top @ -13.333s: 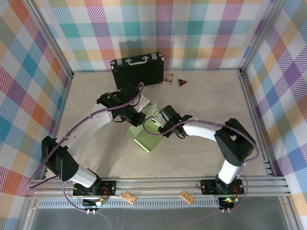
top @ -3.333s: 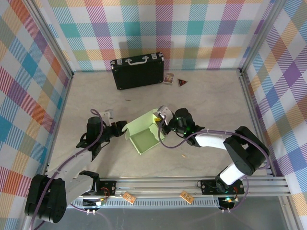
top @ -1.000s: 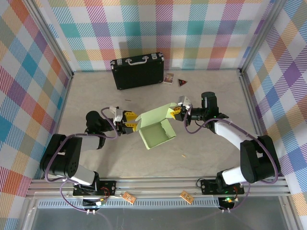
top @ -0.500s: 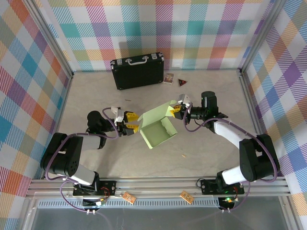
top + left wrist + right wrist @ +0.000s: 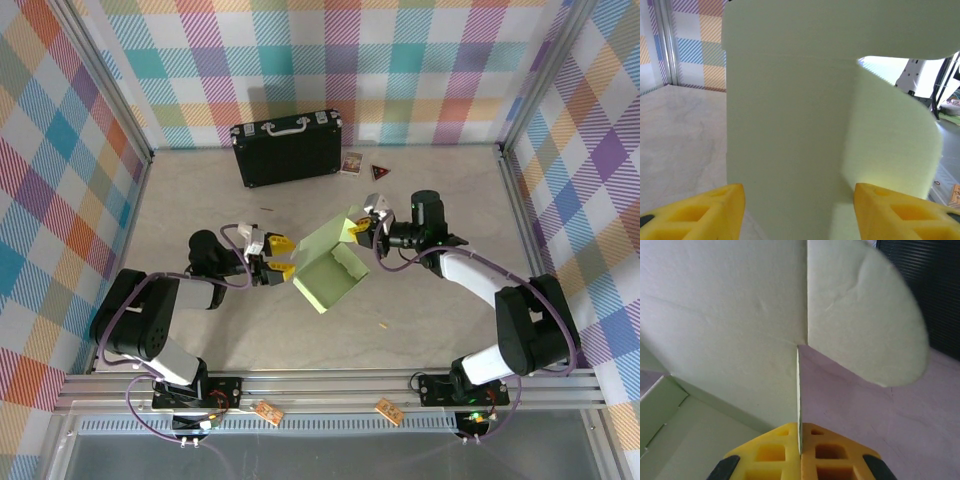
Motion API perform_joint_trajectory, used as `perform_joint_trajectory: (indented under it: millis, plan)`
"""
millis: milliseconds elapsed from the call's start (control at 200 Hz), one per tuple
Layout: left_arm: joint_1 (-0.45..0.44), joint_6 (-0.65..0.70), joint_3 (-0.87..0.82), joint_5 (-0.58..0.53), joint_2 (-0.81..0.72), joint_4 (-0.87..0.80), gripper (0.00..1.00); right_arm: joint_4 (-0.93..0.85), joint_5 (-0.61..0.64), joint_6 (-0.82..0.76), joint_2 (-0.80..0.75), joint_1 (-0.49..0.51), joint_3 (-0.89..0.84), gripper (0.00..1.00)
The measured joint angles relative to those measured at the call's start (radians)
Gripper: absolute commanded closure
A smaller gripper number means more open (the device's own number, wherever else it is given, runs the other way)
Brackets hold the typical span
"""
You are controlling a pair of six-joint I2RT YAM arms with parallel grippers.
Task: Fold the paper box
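The right hand (image 5: 799, 439), yellow fingers pressed together, pinches the thin edge of a raised flap of the paper box (image 5: 735, 315), apparently to steady the half-formed box on the bench (image 5: 420, 330) while its walls are worked. Opposite it, the left hand (image 5: 799, 212) stands spread and holds nothing. A pale green panel rises just ahead of its fingers (image 5: 700, 207), and contact with the card cannot be judged. It appears poised to close on that panel. Beyond the box, well apart from both hands, stands a black case (image 5: 288, 148).
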Motion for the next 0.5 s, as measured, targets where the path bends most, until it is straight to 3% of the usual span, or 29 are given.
perform_joint_trajectory:
  millis: [500]
  plan:
    - [-0.015,-0.002,0.006,-0.027,0.015,0.0,0.41,0.006,0.266,0.143,0.072,0.137,0.071,1.0]
